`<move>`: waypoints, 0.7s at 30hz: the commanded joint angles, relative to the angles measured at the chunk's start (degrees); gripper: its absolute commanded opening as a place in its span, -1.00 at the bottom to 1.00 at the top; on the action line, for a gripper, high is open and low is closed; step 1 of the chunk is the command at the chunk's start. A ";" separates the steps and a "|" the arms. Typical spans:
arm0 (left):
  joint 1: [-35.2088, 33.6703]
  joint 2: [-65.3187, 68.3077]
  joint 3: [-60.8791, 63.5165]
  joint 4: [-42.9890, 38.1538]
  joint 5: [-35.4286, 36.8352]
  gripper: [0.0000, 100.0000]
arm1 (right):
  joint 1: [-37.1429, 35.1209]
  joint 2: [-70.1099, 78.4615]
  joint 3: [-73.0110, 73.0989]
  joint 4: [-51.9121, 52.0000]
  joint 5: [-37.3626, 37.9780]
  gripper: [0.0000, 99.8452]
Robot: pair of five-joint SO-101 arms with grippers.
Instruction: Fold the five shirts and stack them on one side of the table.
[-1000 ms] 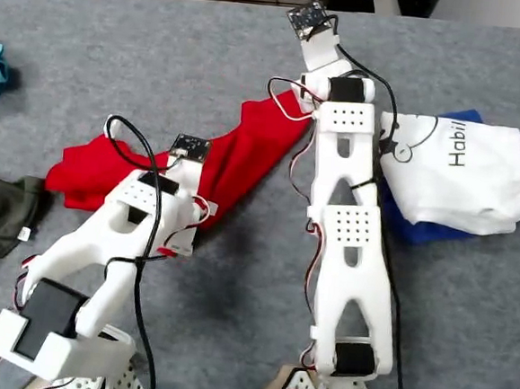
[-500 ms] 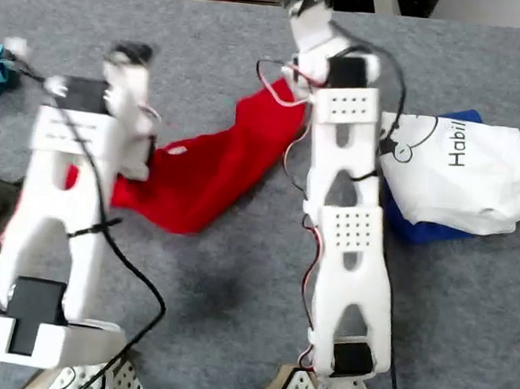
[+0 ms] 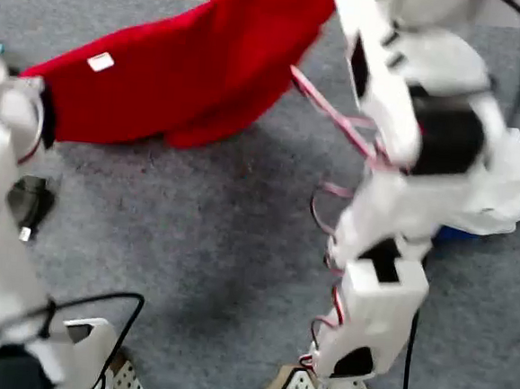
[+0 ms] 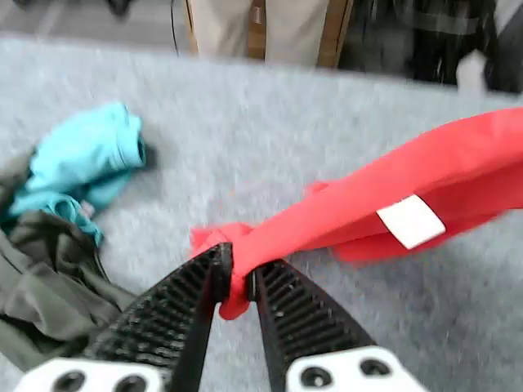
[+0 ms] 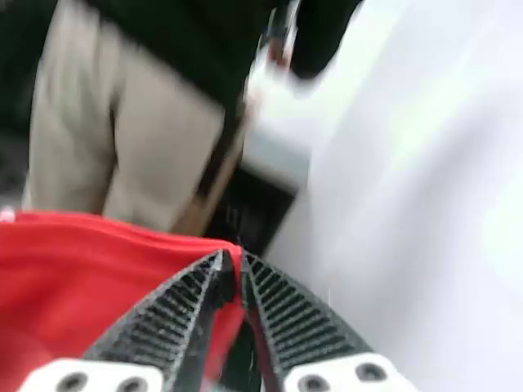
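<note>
Both left claw (image 4: 233, 282) and right claw (image 5: 239, 282) pinch the red cloth shirt (image 3: 189, 63) tight, pulled long from left to far right.

Red shirt (image 3: 189, 63) lifted, stretched between raised left end effector (image 4: 234, 273) and right end effector (image 5: 240, 265)

Red shirt (image 3: 189, 63) raised, stretched from left to far centre; white shirt (image 3: 511, 183) atop blue shirt (image 3: 459, 235), right; teal shirt (image 4: 82, 163), dark shirt (image 4: 41, 286) crumpled, left.

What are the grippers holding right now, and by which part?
Both hold the red shirt: the left gripper pinches a bunched end, the right gripper clamps its opposite edge.
</note>
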 commanded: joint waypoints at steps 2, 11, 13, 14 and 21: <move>-0.53 -5.85 -2.11 0.70 -0.35 -0.96 | -3.30 -10.86 -2.07 -1.05 0.44 -1.00; -0.70 -13.23 0.70 0.70 -0.62 -0.96 | -3.12 -21.23 0.92 0.62 0.35 -1.00; -0.70 -16.66 4.22 0.70 -2.11 -0.96 | -3.12 -24.04 3.03 0.62 0.35 -1.00; -0.70 -18.86 6.51 0.70 -3.34 -0.96 | -3.12 -25.71 4.09 0.62 0.35 -1.00; -7.74 -36.79 20.57 0.70 -7.82 -0.96 | -3.38 -39.52 16.22 0.00 0.09 -1.00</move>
